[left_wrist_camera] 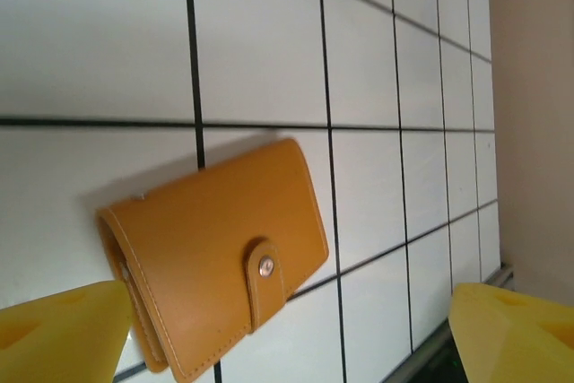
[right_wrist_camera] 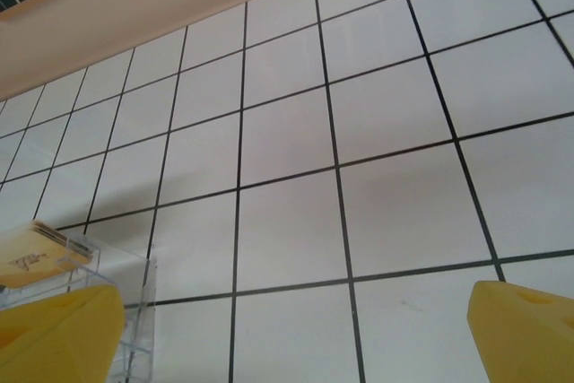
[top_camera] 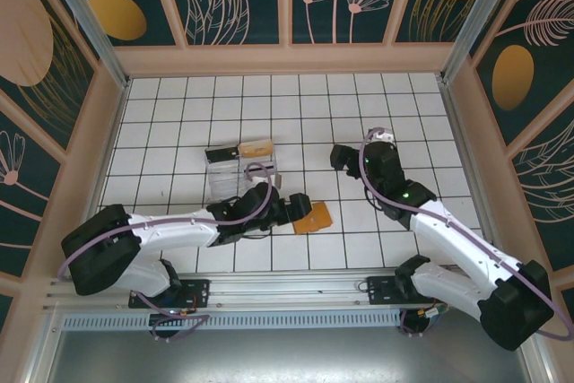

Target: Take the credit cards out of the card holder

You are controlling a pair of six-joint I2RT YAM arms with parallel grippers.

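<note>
- While the card holder (left_wrist_camera: 215,253) lies closed on the white gridded table (top_camera: 377,96), its credit cards are hidden inside; none can be made out.
- Position: the holder lies flat, roughly centre-front of the table, skewed to the grid lines, just off the tip of the left arm. It is well apart from the clear tray (top_camera: 235,181).
- Left gripper (left_wrist_camera: 287,336): fingers spread wide, one yellow tip to either side of the holder, nothing between the pads. From the wrist view I cannot tell whether either tip touches the leather.
- Right gripper (right_wrist_camera: 291,334): also spread apart and holding nothing, hanging over bare tiles to the right of the tray.
- A tan flat object (right_wrist_camera: 36,253) rests on top of the tray; what it is I cannot tell.
- Closure: the strap (left_wrist_camera: 262,277) wraps over the free edge and fastens with a metal snap. It looks fastened.
- Handling, judged: light and thin, with soft leather-like covers that flex, so it will likely skid on the smooth tiles if pushed from one side only.
- Hold points, judged: pin or pinch the spine side with one gripper and lift the strap end with the other. Once open, the cards should be stiff, slick and thin, so take them by an exposed short edge.
- Risk, judged: tugging the strap unpinned lifts the whole holder.
</note>
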